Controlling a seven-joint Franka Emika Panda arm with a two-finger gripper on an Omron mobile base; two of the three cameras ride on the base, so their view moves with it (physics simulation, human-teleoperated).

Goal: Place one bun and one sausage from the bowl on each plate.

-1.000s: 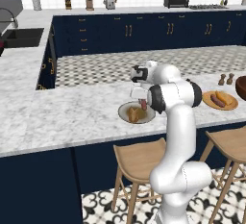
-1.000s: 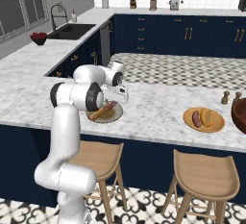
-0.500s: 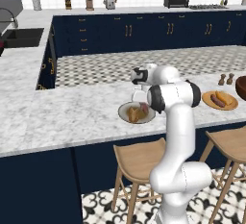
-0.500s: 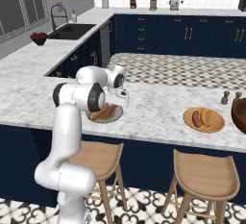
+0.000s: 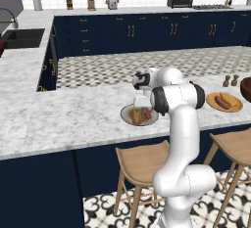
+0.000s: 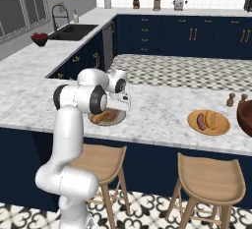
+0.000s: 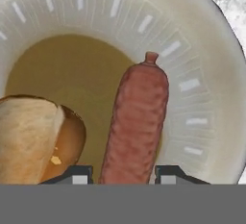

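gripper (image 7: 124,174): low over the grey plate (image 7: 202,74), tips either side of the sausage (image 7: 134,127); gripped or let go, I cannot tell | sausage lies on the plate beside the bun (image 7: 29,136), likely this plate's pair | orange plate (image 6: 208,123) already filled | bowl (image 6: 245,117) far right

Under my fingertips (image 7: 79,174) the sausage (image 7: 136,124) fills the gap; the bun (image 7: 36,139) crowds one side, bare grey plate (image 7: 192,59) rim lies open on the other.
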